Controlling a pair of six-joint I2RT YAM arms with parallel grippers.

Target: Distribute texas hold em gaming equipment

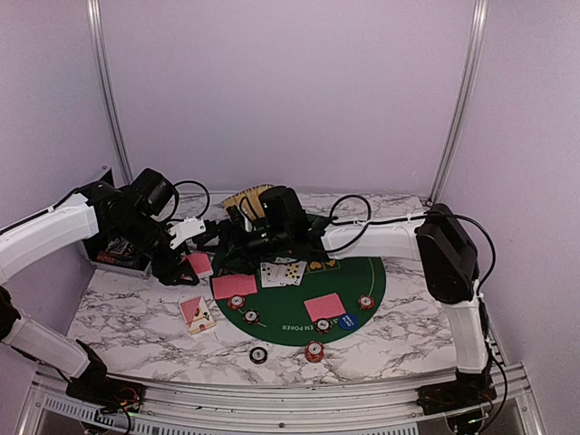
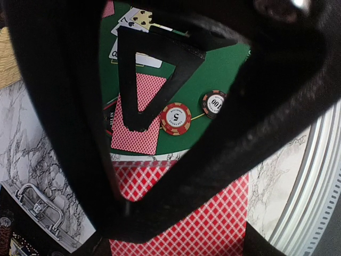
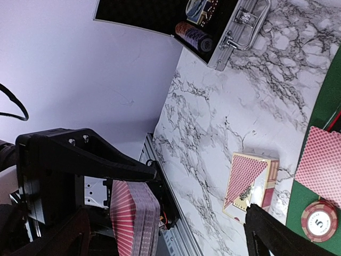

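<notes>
My left gripper is shut on a deck of red-backed playing cards just off the left edge of the green poker mat. The deck fills the bottom of the left wrist view, crossed by my black fingers. My right gripper stands open right next to it. In the right wrist view the held deck shows edge-on between my spread fingers. Red-backed cards, face-up cards, striped chips and a blue button lie on the mat.
A card box lies on the marble left of the mat. An open black case holding chips sits at the far left. A yellow woven basket stands behind the grippers. Two chips rest near the front rail.
</notes>
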